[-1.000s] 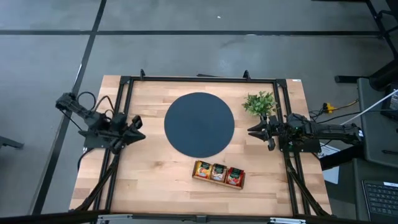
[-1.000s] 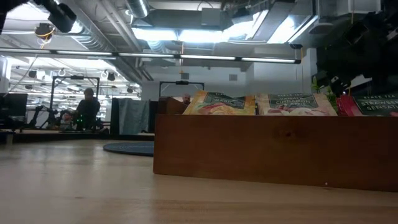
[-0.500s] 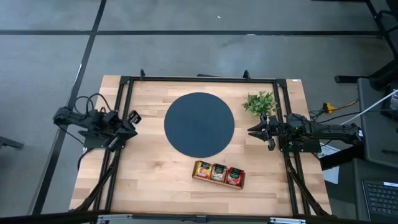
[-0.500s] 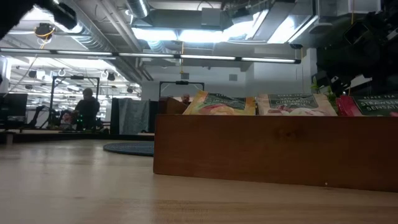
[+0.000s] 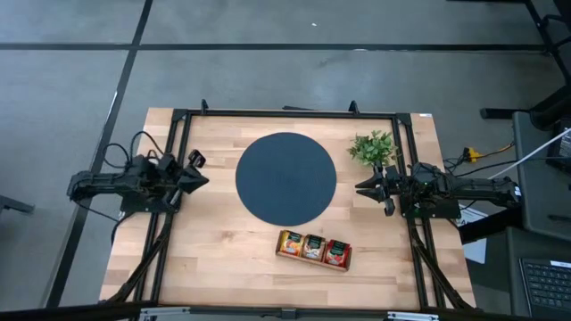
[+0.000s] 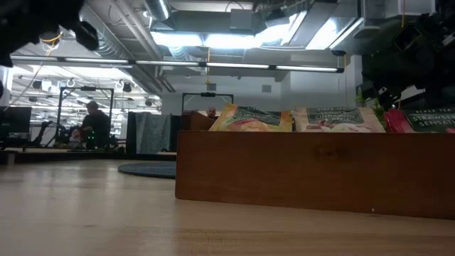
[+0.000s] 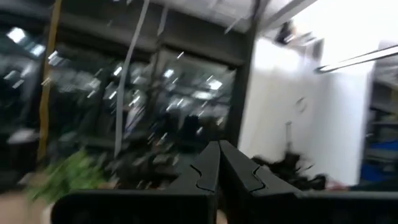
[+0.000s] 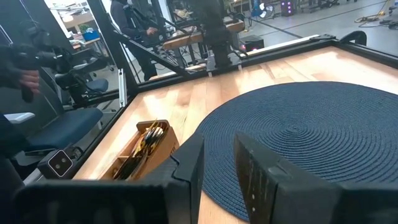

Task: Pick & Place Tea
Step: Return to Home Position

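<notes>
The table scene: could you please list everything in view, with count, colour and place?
table: one, light wood, black-framed.
round mat: one, dark blue, table's middle.
plant: one, green, beside the mat, near the right arm.
wooden tray: one, brown, three compartments, by the table edge nearest the low camera.
tea packets: count hidden; orange-yellow, green-and-white, red; in the tray, one colour per compartment.
people: at least two, dark figures, room behind.
left gripper: one, dark, shut, table's left edge.
right gripper: one, dark, open, right edge by the plant.
</notes>
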Controlling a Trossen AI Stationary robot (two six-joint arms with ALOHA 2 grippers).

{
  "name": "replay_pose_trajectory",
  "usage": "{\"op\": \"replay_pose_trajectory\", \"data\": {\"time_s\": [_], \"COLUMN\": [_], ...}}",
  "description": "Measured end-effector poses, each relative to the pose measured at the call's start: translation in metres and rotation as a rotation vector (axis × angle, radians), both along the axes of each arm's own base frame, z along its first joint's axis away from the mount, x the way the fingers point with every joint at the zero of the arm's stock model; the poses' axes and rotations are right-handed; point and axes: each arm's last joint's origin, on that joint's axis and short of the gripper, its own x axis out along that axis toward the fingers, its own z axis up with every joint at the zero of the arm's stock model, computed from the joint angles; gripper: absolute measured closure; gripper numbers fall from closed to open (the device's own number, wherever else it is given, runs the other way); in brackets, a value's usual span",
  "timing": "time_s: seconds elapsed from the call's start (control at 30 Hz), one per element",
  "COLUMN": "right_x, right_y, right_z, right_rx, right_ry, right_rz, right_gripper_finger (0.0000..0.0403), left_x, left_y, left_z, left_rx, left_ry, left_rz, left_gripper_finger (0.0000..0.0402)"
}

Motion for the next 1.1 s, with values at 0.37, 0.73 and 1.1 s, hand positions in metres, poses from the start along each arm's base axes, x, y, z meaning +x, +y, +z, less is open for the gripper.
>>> {"op": "replay_pose_trajectory", "data": {"time_s": [0.37, 0.73, 1.1], "right_x": [0.0, 0.0, 0.0], "right_y": [0.0, 0.0, 0.0], "right_z": [0.0, 0.0, 0.0], "right_rx": [0.0, 0.001, 0.001], "right_ry": [0.0, 0.0, 0.0], "right_rz": [0.0, 0.0, 0.0], "right_gripper_finger": [0.0313, 0.0313, 0.0313], "left_x": [0.005, 0.01, 0.011], "left_y": [0.01, 0.006, -0.002], "left_z": [-0.012, -0.03, -0.042], "left_rx": [0.004, 0.012, 0.065], "left_ry": [0.131, 0.321, 0.444], "left_rz": [0.207, 0.249, 0.157], "left_gripper_finger": [0.0398, 0.0398, 0.0398]}}
